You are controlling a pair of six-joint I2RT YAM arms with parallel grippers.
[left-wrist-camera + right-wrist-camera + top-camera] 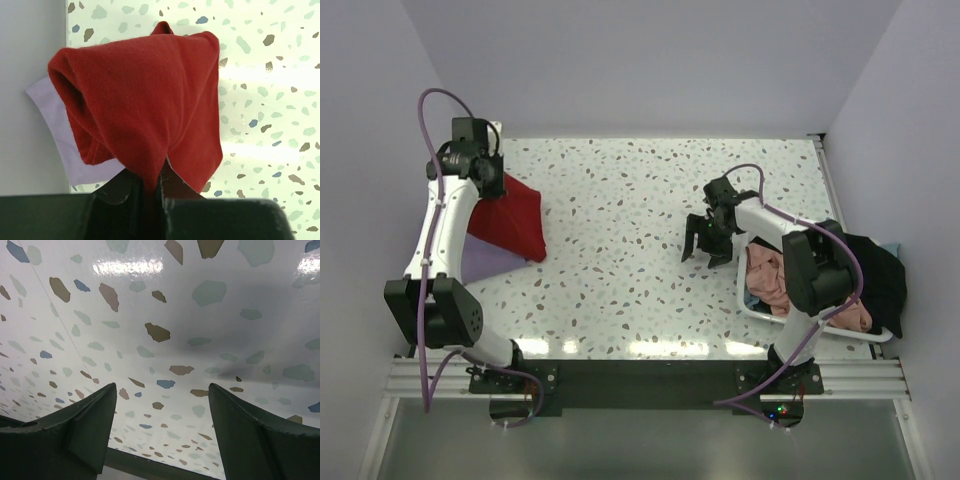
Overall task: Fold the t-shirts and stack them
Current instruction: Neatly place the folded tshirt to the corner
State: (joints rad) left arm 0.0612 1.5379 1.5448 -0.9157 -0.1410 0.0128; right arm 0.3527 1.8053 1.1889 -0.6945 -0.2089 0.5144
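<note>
1. Our left tool (155, 182) pinches the bright red cloth t-shirt (145, 100), draped ahead of it over a pale lavender cloth t-shirt (52, 112).
2. Our right tool (162, 412) gapes empty above the speckled surface (160, 315).

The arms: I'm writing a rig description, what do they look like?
Both the left arm and right arm have white links with bulky black joint housings. A thin lavender cable loops along each. The left gripper and right gripper are black with two dark, wedge-shaped fingers.
</note>
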